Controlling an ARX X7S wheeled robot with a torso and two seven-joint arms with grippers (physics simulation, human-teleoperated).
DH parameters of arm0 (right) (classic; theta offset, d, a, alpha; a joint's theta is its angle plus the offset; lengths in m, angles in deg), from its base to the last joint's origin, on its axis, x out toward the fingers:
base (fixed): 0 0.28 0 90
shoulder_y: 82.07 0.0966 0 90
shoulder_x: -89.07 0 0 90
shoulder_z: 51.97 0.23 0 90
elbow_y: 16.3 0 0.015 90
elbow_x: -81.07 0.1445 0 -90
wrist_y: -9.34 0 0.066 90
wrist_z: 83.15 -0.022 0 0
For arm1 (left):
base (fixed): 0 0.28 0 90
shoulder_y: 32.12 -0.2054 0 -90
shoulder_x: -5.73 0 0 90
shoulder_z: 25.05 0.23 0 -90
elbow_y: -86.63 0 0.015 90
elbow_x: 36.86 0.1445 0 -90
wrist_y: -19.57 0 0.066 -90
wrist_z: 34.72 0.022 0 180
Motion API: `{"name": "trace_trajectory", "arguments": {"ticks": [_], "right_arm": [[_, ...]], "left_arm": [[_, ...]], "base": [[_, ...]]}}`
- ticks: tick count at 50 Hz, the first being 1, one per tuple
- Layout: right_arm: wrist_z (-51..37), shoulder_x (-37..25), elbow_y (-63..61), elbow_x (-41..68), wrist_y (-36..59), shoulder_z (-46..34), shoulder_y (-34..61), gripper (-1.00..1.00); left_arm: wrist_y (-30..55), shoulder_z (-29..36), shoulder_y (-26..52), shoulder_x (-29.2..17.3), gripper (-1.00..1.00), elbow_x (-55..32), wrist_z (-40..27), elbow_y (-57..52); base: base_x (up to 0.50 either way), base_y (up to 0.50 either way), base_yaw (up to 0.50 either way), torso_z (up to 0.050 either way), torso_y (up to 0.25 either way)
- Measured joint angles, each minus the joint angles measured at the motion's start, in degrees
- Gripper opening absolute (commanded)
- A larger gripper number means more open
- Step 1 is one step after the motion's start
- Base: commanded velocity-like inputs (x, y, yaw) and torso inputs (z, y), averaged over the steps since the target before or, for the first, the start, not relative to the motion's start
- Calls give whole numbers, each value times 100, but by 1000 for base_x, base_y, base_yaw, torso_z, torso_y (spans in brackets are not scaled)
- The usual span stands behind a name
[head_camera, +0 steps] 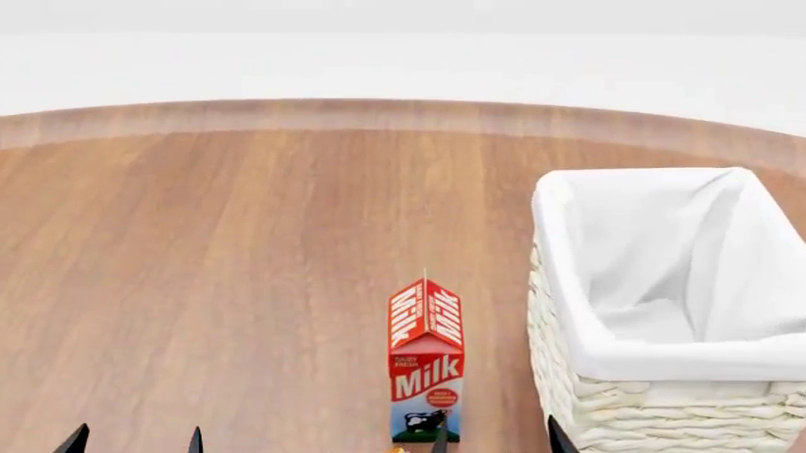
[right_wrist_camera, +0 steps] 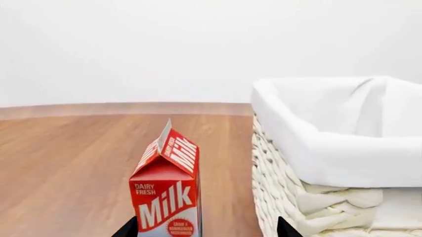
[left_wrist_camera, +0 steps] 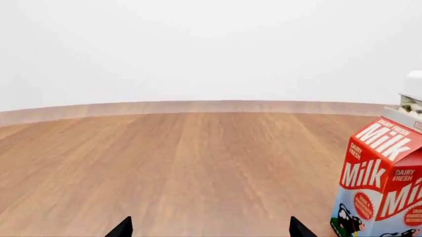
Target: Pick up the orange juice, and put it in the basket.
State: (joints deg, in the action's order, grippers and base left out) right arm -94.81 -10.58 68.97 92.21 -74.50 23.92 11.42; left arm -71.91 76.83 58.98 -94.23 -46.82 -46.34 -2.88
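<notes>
**Juice carton not in plain view; reach not begun**

Left wrist: left gripper spread over bare table, milk carton rightward; head: basket stands right of the milk, orange juice barely an orange speck at the near edge; right wrist: right gripper released, facing the milk; next, I judge, locate the juice.
</notes>
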Motion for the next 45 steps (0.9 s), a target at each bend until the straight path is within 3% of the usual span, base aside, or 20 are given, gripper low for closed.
{"name": "trace_trajectory", "arguments": {"ticks": [45], "right_arm": [[-14,-283,-876,0,-76,-522,-806,100]], "left_arm": [[-34,134,21,-106,100,-106,-125,11]], "base": [[0,0,0,0,0]]}}
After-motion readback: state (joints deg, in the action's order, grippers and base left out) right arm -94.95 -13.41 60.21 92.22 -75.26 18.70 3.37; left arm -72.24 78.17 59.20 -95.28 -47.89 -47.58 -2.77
